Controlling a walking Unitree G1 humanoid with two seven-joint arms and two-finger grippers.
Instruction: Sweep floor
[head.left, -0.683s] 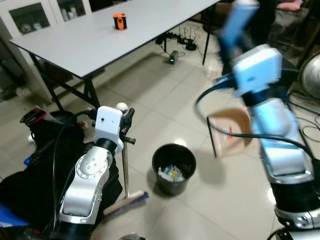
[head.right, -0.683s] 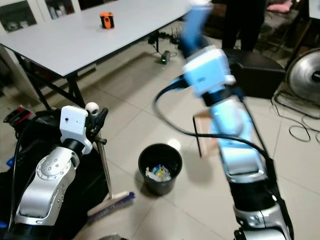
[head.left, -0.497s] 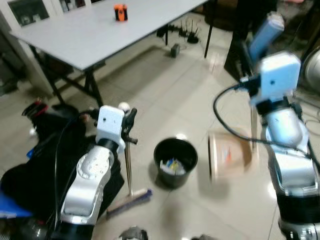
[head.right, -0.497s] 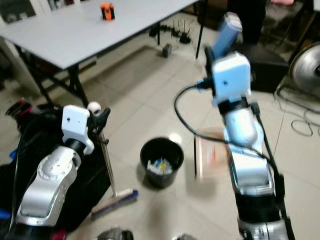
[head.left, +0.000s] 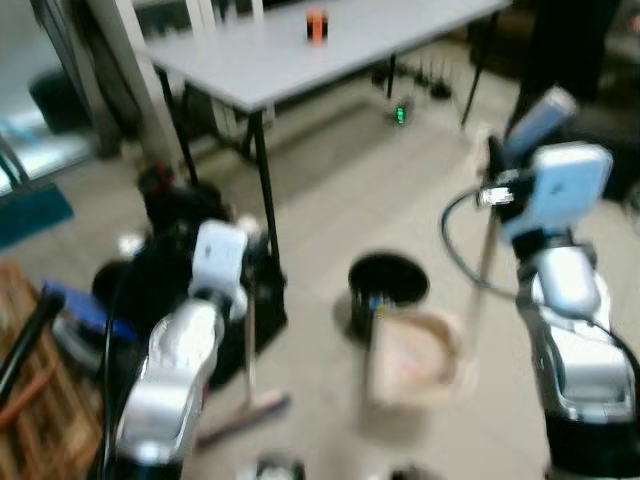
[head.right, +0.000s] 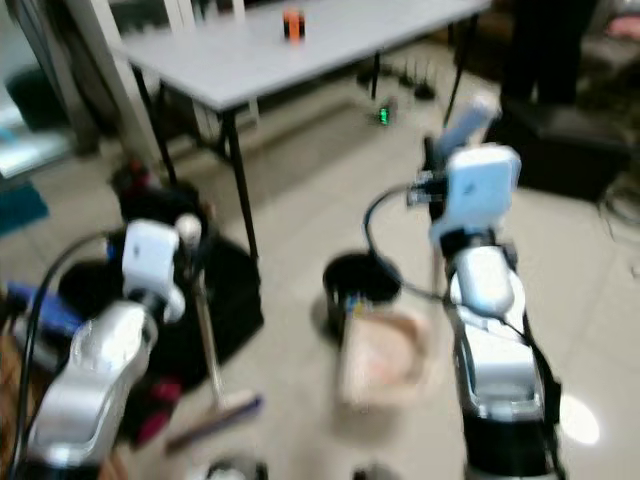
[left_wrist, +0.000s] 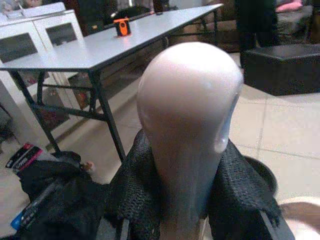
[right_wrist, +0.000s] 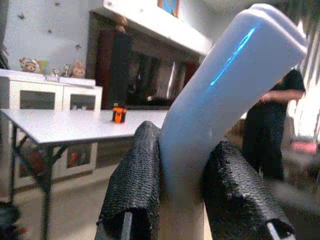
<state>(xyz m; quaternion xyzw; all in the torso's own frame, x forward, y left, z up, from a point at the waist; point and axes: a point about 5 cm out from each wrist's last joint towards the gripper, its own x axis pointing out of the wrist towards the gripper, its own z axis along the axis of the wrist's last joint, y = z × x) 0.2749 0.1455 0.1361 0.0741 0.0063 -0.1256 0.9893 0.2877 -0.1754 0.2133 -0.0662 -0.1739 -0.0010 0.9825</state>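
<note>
My left gripper (left_wrist: 180, 200) clamps the broom (head.left: 249, 345) upright, my right gripper (right_wrist: 180, 200) the dustpan (head.left: 415, 350) by the bin (head.left: 388, 290); I judge I'm between strokes, so next I lower the brush.

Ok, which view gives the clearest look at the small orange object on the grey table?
The left wrist view: the small orange object is sharp there, standing on the grey table. The right wrist view shows it smaller but clear; both eye views show a blurred orange spot.
</note>
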